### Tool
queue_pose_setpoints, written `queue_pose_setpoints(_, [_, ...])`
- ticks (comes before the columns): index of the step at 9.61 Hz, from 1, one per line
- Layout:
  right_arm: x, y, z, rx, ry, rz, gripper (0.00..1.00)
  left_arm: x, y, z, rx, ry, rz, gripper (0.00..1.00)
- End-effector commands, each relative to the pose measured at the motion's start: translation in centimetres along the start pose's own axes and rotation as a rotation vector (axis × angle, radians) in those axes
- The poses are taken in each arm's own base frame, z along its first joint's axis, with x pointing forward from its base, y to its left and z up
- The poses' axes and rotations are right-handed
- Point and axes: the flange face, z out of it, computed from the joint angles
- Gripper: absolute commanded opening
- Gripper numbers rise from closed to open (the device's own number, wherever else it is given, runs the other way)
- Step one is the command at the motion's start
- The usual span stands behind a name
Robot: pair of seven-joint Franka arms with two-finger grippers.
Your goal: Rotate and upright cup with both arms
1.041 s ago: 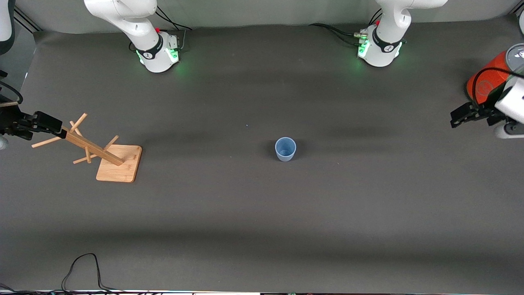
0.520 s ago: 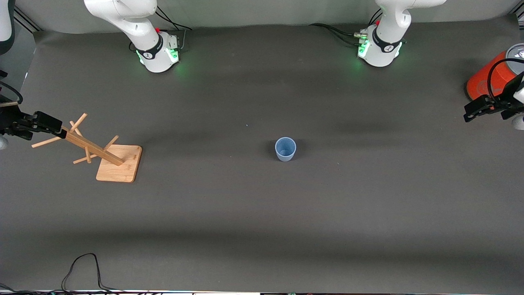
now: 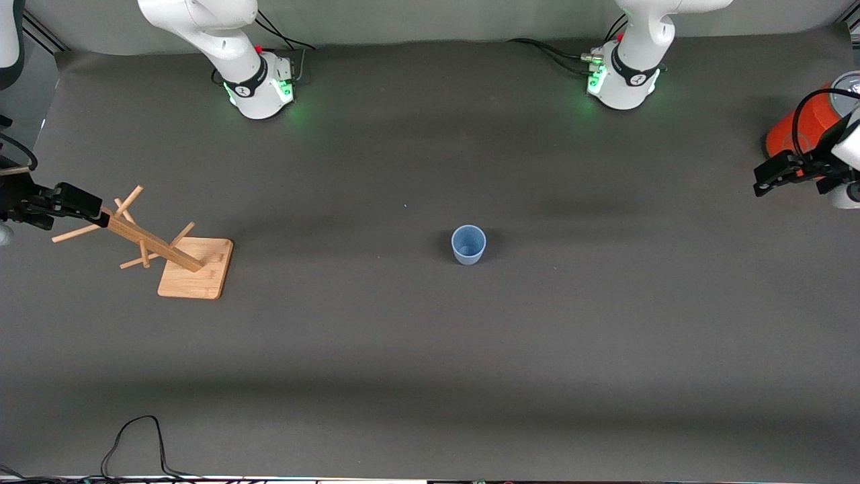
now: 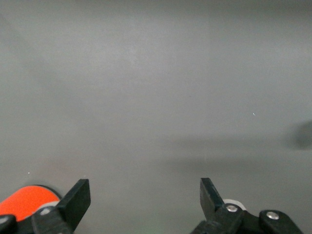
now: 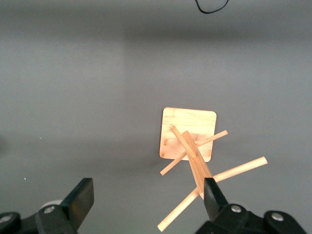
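The cup [image 3: 468, 245], a small pale-blue tumbler, stands upright with its mouth up in the middle of the table, seen only in the front view. Both grippers are well away from it. My left gripper [image 3: 772, 176] hangs open over the left arm's end of the table, beside the orange cylinder, and in the left wrist view its open gripper [image 4: 145, 187] holds nothing. My right gripper [image 3: 77, 202] hangs open over the top of the wooden rack at the right arm's end. A peg of the rack shows between the right gripper [image 5: 146, 187] fingers in its wrist view.
The wooden rack [image 3: 196, 267] with pegs stands on a square base, also in the right wrist view [image 5: 189, 134]. A big orange cylinder [image 3: 799, 131] with a grey top stands at the left arm's end, and its edge [image 4: 24, 200] shows in the left wrist view. A black cable [image 3: 134, 437] lies near the front edge.
My left gripper has drawn back from the cup toward the left arm's end of the table, then eased slightly inward. The right arm and the cup have not moved.
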Motion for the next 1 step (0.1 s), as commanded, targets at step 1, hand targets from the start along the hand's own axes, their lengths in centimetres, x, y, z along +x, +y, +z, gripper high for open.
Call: queue_pose_setpoints(1, [-0.05, 0.2, -0.12, -0.011, 0.008, -0.022, 1.0, 0.27, 0.09, -0.47, 0.01, -0.011, 0.003, 1.0])
